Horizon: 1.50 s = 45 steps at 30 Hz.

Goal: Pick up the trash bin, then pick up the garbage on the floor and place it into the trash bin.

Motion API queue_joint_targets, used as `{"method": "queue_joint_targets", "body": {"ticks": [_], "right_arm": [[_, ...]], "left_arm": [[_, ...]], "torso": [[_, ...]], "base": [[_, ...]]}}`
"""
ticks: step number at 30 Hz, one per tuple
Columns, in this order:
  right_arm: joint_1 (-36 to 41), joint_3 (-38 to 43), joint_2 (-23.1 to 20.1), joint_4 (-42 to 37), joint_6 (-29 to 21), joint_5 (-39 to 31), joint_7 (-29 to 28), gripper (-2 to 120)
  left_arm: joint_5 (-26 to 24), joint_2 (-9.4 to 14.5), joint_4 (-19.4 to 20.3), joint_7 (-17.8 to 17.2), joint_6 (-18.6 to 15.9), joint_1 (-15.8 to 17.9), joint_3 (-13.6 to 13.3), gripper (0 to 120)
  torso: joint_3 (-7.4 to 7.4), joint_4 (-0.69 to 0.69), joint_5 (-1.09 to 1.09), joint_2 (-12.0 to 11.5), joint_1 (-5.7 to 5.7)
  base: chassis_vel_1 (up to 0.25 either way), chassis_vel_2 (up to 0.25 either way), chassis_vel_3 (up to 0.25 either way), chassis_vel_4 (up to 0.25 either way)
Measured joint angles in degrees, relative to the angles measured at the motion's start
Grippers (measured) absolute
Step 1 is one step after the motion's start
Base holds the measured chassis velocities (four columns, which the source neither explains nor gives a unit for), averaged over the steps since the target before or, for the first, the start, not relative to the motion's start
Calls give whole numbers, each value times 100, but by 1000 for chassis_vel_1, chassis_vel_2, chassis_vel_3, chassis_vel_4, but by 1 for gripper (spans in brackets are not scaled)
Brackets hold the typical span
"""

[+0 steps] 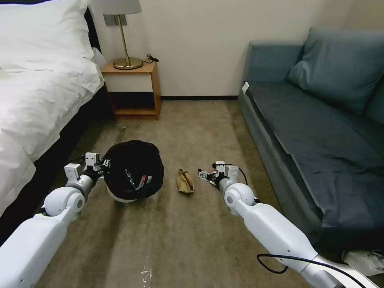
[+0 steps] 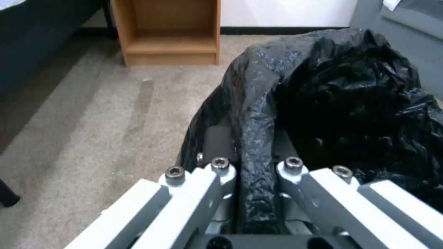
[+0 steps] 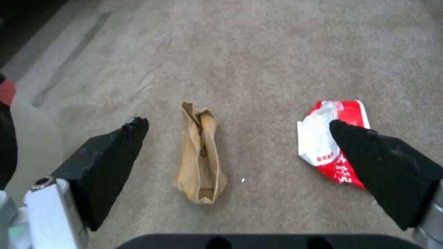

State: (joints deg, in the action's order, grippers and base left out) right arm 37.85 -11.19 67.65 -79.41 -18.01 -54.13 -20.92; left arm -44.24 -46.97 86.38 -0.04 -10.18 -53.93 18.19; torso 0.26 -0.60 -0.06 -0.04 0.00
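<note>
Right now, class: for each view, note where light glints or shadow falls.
Head view: a shiny streak crosses the floor. Left wrist view: the black-lined trash bin glints where the left gripper clamps its rim. Right wrist view: under the open right gripper, the paper bag casts little shadow.

Left gripper (image 1: 105,163): I have its fingers clamped together, arm stretched forward.
Right gripper (image 3: 240,129): jaws spread wide, pointing forward and slightly down.

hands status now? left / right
Left hand: shut on the trash bin, clamping its bag-covered rim.
Right hand: open, holding nothing, above the brown paper bag on the floor.
</note>
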Motion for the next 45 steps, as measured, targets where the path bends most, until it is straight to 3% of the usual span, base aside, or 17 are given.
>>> {"method": "queue_joint_targets", "body": {"ticks": [45], "right_arm": [[-68, -52, 226, 513, 184, 188, 415, 100]], "left_arm": [[31, -138, -245, 40, 22, 200, -120, 4]], "torso": [[0, 0, 0, 0, 0]], "base": [[-21, 17, 15, -18]]}}
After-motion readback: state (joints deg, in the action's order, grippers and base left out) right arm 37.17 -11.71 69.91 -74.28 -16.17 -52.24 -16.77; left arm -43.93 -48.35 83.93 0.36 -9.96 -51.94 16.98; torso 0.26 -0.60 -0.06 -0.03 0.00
